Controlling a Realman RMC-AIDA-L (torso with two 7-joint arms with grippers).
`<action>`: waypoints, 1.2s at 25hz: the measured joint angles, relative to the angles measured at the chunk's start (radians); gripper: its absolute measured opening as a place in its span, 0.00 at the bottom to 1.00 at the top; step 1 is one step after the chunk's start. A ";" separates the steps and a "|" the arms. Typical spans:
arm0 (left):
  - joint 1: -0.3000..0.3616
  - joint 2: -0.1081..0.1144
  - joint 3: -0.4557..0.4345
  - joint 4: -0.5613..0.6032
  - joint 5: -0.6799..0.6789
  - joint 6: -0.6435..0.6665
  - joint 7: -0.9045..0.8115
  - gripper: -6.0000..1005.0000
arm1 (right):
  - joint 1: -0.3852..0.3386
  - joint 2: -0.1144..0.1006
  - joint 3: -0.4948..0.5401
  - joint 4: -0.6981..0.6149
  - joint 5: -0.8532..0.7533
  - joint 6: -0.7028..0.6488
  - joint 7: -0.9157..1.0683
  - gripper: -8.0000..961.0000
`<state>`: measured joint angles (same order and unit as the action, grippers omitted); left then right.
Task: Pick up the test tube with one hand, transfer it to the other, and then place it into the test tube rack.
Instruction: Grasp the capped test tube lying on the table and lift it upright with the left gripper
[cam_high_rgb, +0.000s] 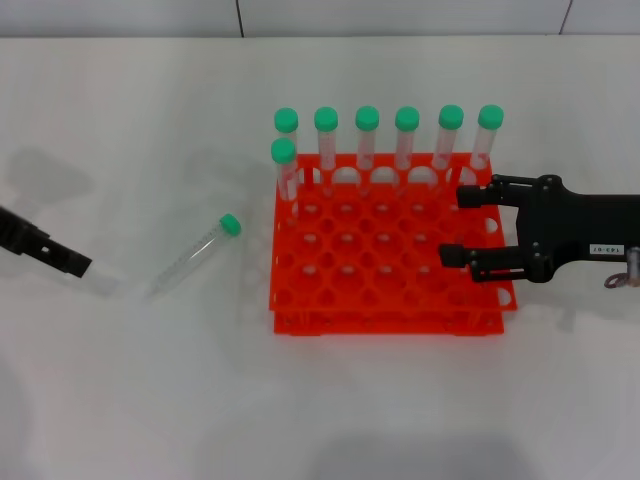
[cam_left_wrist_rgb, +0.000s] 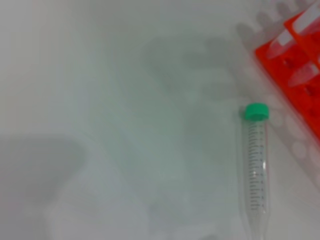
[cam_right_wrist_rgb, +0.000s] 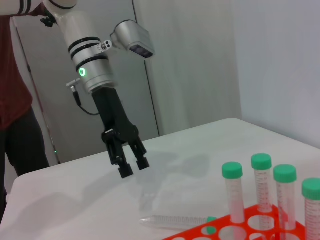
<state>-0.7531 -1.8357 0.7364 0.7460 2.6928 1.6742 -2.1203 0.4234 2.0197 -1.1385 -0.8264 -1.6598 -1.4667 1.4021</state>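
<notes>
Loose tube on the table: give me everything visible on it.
The tube is slender clear plastic with a green screw cap, printed graduation marks and a pointed conical tip. It looks empty. It lies flat on the white table, cap toward the orange rack, just off the rack's left side, not touching it. Nothing grips it.

You see a clear, smooth plastic test tube with a green cap (cam_high_rgb: 192, 255) lying left of the glossy orange-red plastic rack (cam_high_rgb: 385, 270), both on a matt white table (cam_high_rgb: 150, 390).
</notes>
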 joint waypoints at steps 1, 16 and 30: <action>-0.007 -0.010 0.017 -0.004 0.001 -0.022 0.004 0.87 | 0.002 0.001 -0.001 0.000 0.000 0.001 0.000 0.85; -0.060 -0.097 0.090 -0.010 -0.007 -0.103 0.020 0.87 | 0.003 0.001 -0.001 0.000 0.003 0.003 -0.001 0.85; -0.063 -0.143 0.122 -0.023 -0.004 -0.141 0.029 0.84 | 0.002 0.001 -0.001 0.000 0.003 0.005 -0.005 0.85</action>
<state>-0.8158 -1.9790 0.8585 0.7230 2.6886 1.5335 -2.0908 0.4255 2.0202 -1.1397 -0.8268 -1.6567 -1.4620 1.3975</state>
